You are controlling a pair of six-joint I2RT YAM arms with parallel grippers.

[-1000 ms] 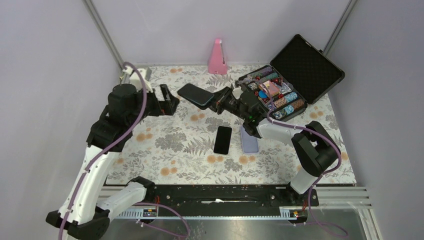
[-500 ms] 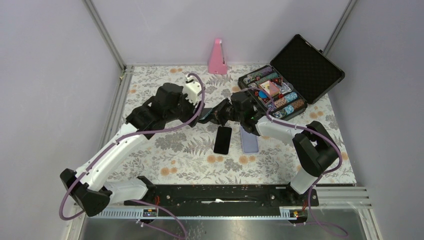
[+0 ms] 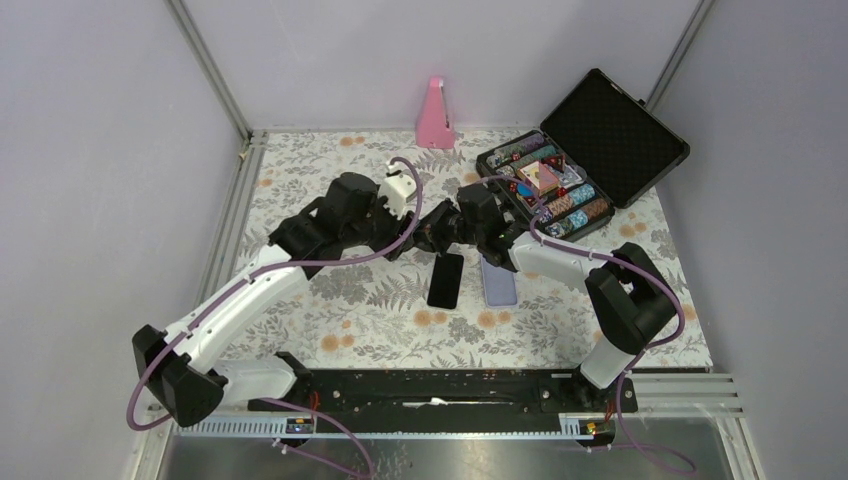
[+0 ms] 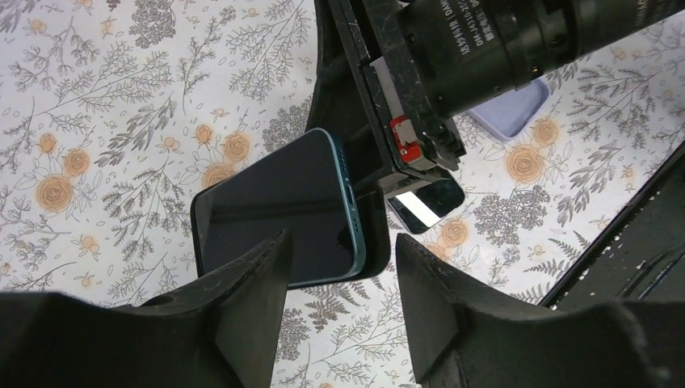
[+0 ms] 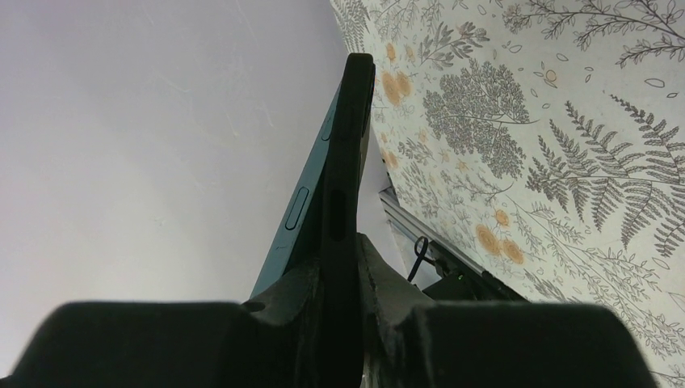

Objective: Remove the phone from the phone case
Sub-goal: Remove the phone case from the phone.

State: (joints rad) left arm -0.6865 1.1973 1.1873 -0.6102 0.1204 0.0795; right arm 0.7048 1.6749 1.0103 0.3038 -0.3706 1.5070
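Phone (image 4: 275,210), teal-edged with a dark screen, sat in its black case (image 5: 346,162) near the middle of the table, between the two arms. The right gripper (image 5: 343,267) was clamped on the case, its fingers closed tight on either side of it. The phone appeared to be lifted off the cloth. In the right wrist view the case was seen edge-on, with the phone's teal side and its buttons showing along the left.

The left gripper (image 4: 341,242) reached in from the left, its jaws about half open. Its fingers (image 4: 242,299) stood on either side of the phone's near right corner. Whether they touched it could not be told, and nothing was clearly held.

The table was covered with a white cloth (image 3: 330,300) printed with grey ferns and orange flowers. Just near of the grippers, a second black phone (image 3: 446,279) lay flat on the cloth, and a lilac case (image 3: 497,280) lay just right of it. At the far right stood an open black box (image 3: 600,130) holding rows of coloured chips. A pink wedge (image 3: 434,113) stood upright at the far edge.

Plain pale grey walls (image 3: 330,50) enclosed the table, with metal posts (image 3: 210,70) at the far corners. A black rail (image 3: 450,385) ran along the near edge, carrying both arm bases.
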